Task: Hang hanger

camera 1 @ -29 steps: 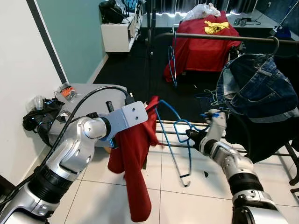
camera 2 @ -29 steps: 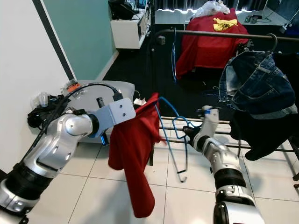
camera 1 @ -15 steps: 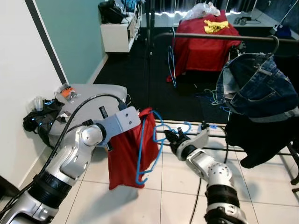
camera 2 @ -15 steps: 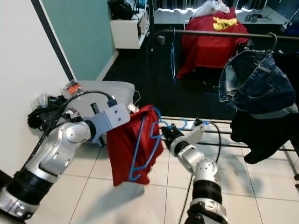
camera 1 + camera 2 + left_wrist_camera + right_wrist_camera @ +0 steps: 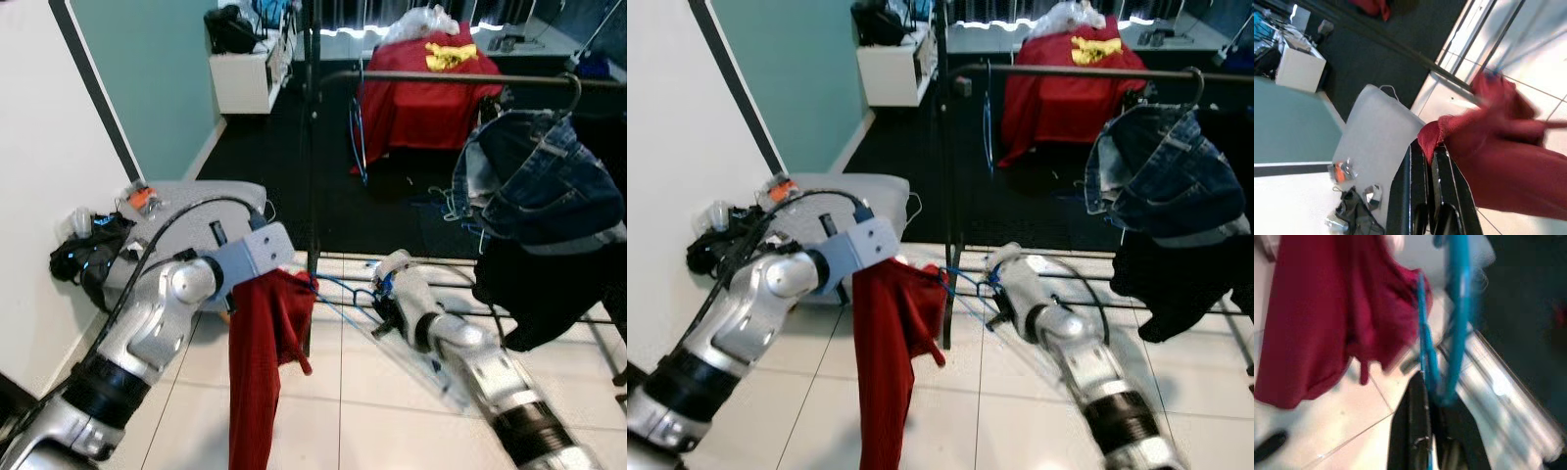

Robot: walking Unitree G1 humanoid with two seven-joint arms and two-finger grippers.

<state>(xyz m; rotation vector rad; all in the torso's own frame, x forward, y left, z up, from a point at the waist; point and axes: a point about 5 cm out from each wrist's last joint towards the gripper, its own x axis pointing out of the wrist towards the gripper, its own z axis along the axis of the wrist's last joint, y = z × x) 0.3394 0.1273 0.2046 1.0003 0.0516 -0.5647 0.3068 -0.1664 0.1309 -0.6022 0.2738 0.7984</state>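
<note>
Left pincer (image 5: 1431, 152): clamped on red garment (image 5: 257, 362), frame centre-left. Right pincer (image 5: 1432, 391): closed around blue hanger (image 5: 343, 290), centre, beside the garment. Motion-blurred.

Silver jointed arms, black cable looping over left arm (image 5: 147, 323), right arm (image 5: 470, 352) blurred, possibly ribbed

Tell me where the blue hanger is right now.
In the left eye view the blue hanger is low at centre, between the red shirt held by the left gripper and the right gripper, which grips it.
</note>
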